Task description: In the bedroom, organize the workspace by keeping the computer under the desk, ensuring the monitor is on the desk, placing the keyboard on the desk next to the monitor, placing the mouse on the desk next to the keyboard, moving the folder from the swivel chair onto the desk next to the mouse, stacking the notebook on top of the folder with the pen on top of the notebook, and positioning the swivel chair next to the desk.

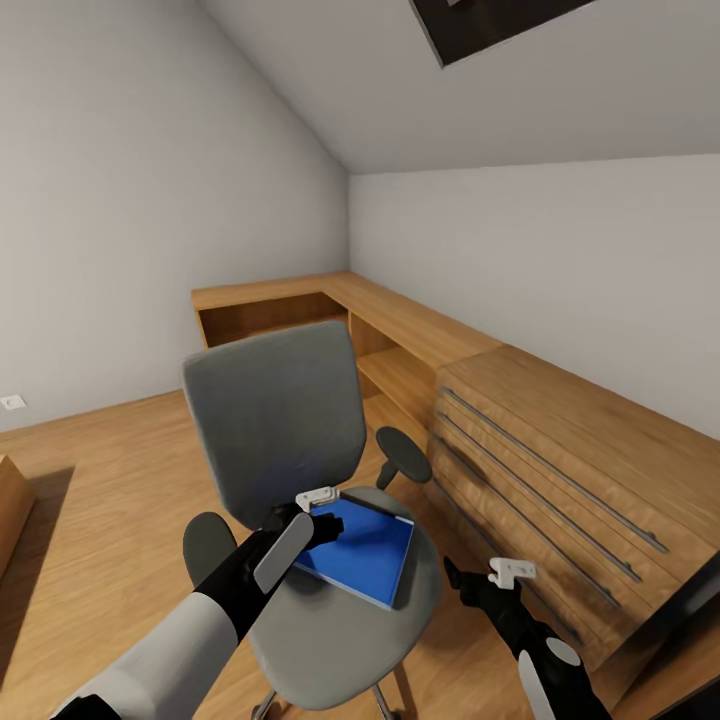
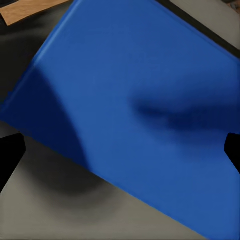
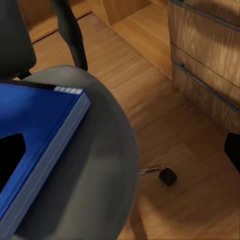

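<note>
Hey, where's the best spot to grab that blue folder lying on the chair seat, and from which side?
Probably the folder's thick edge nearest the wooden dresser: it lies flat on the swivel chair seat, and that edge shows open height toward the right tool. Come in low from the right, pinching top and bottom.

**Blue folder flat on the swivel chair seat**

The folder (image 1: 362, 550) is a bright blue, flat rectangle with a pale edge showing thin page-like layers along one side. It lies flat on the seat of the swivel chair (image 1: 275, 420), turned at an angle to the backrest, one corner toward the backrest and its long pale edge toward the wooden dresser. It covers roughly the middle of the seat, with grey upholstery showing all round it. The swivel chair has a tall, square grey back, a rounded grey seat and dark padded armrests on either side of the folder. It stands upright on the light wood plank floor of the bedroom (image 1: 90, 480).
</note>
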{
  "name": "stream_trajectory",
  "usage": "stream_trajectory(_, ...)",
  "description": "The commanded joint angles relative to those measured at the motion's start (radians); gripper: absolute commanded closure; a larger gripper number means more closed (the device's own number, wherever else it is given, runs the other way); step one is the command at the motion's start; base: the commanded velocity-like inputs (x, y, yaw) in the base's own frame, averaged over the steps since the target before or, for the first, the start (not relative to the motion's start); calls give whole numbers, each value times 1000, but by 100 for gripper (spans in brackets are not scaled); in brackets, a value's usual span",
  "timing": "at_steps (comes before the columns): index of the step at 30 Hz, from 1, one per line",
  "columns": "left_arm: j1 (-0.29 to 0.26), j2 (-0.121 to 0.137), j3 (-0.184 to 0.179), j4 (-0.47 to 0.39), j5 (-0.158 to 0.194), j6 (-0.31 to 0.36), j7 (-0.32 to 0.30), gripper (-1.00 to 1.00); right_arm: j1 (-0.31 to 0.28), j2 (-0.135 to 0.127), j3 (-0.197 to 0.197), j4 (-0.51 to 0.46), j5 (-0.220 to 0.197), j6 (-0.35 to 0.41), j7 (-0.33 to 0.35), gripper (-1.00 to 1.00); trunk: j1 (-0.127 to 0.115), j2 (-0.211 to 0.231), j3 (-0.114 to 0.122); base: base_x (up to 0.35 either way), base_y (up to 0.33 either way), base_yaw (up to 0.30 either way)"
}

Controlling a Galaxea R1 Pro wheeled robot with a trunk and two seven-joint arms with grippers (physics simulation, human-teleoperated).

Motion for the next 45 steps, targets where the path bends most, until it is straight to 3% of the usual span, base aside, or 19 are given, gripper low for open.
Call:
stream_trajectory(1,-1,1,-3,-1,11,0,10,-100,-1,3,-4,-3,-11,8,7,-100,0,-1,-1,0,0,71)
stream_trajectory(11,-1,1,-3,-1,10,0,8,-100,0,38,-3,-9,-8,7,7,-100,0,-1,-1,0,0,212)
stream_trajectory(45,-1,1,-3,7,16,-16,12,-100,0,31,-4,-7,-5,-40,16,-100,0,-1,-1,22,-88,20)
